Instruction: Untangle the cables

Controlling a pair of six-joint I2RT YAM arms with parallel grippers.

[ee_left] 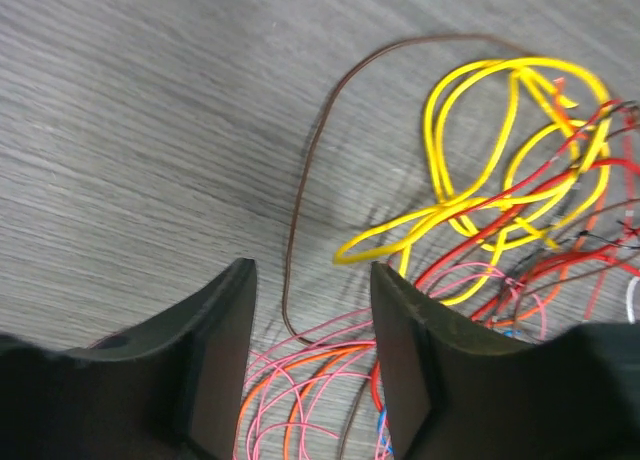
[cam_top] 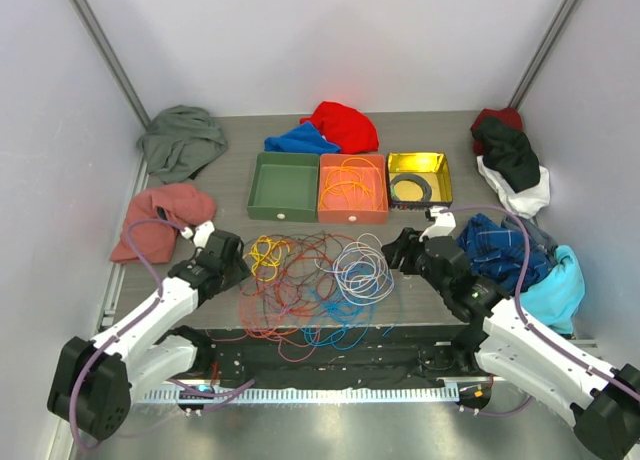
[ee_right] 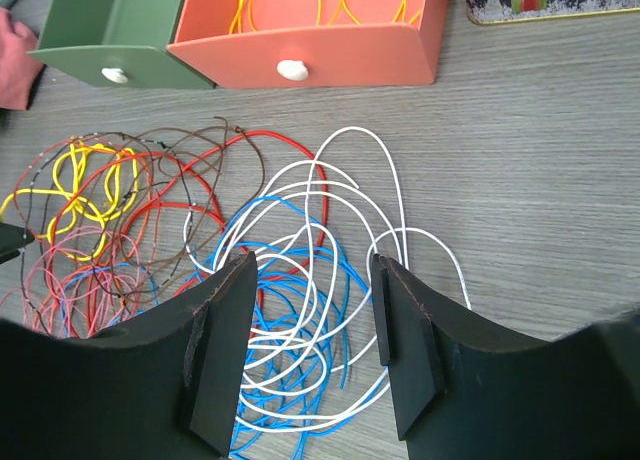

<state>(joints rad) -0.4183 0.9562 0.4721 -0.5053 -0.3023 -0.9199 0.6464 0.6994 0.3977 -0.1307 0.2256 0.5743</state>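
The cables [cam_top: 310, 275] lie in one loose tangle on the table between the two arms: red, orange, pink, brown, blue, with a yellow loop [cam_top: 265, 252] at its left and a white coil [cam_top: 362, 272] at its right. My left gripper [cam_top: 235, 262] is at the tangle's left edge. In its wrist view the left gripper [ee_left: 312, 270] stands open above pink and orange wires [ee_left: 300, 380] and a brown cable [ee_left: 295, 200], with the yellow loop [ee_left: 500, 150] ahead to the right. My right gripper [cam_top: 400, 250] is open too. Seen from its wrist, the right gripper [ee_right: 312, 262] hovers over white and blue cables [ee_right: 330, 240], holding nothing.
Behind the tangle stand a green tray [cam_top: 255, 185], an orange tray [cam_top: 352, 216] holding an orange-yellow cable, and a yellow tin [cam_top: 418, 160] with a black coil. Clothes lie around: grey-green [cam_top: 180, 140], pink [cam_top: 160, 220], red and blue [cam_top: 330, 130], and a pile at right [cam_top: 510, 160].
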